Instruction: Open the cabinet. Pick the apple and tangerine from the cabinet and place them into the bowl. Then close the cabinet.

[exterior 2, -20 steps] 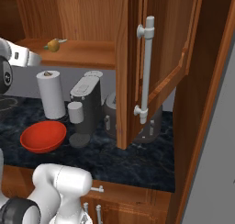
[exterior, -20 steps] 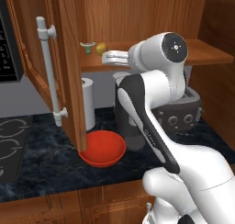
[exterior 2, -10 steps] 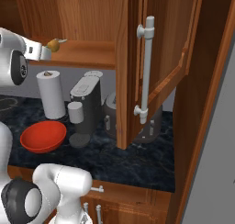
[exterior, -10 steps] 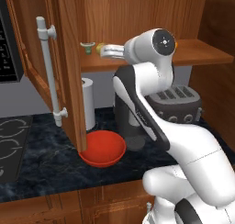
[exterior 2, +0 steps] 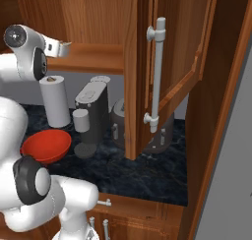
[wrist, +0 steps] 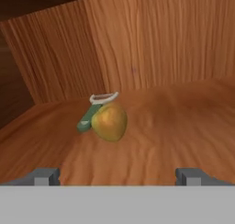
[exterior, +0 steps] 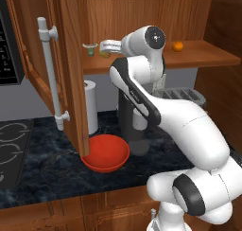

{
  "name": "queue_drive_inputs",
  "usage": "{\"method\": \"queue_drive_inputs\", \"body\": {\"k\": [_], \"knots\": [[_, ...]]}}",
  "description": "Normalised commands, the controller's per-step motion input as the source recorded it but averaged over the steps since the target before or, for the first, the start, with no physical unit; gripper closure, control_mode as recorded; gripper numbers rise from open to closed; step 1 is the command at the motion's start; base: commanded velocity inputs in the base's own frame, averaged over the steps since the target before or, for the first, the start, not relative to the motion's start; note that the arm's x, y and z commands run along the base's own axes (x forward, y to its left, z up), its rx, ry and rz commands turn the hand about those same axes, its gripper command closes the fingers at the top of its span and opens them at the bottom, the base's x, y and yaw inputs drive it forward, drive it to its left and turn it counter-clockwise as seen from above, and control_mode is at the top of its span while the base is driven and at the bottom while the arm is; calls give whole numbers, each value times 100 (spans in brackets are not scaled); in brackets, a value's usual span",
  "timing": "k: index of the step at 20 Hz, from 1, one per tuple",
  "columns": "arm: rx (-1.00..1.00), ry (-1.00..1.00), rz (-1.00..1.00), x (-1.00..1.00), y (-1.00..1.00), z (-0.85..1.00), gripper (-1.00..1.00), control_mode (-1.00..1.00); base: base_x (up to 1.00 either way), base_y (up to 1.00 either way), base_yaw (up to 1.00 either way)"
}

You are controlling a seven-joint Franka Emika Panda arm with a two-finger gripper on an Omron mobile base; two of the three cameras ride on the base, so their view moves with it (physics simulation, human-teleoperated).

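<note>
The apple (wrist: 110, 122) sits on the cabinet shelf (exterior: 198, 55), toward its left end and well back from the front edge, a small yellow-green ball that looks firm, smooth-skinned and light. A rigid fruit like that should take a squeeze without bruising much, but the glossy round skin could roll or squirt out, so I'd say the best hold is across its widest middle, with the tips level on either side. Touching it on the left is a small dark-green vegetable peeler (wrist: 88, 117) with a pale blade, lying flat, which may get nudged. The pincer (wrist: 117, 176) points straight at the apple, its two tips spread wide and nothing between them, a short way off from the fruit. Further along the shelf toward its right end the tangerine (exterior: 177, 46) waits, well apart from the apple. Both cabinet (exterior: 71, 59) doors stand swung open. Below on the dark desk (exterior: 42, 168), near its front edge, the red bowl (exterior: 106, 152) is empty, just beside the paper towel roll (exterior: 90, 104).
</note>
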Motion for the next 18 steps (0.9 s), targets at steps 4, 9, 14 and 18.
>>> {"method": "queue_drive_inputs", "body": {"k": [4, 9, 14, 18], "knots": [[0, 1, 0, 75, 0, 0, -100, -100, 0, 0, 0], [0, 4, 0, 59, 0, 0, -100, -100, 0, 0, 0], [-2, 5, 0, 19, 5, 0, -100, -100, 0, 0, 0], [-4, 3, 0, 2, 16, 0, -100, -100, 0, 0, 0]]}}
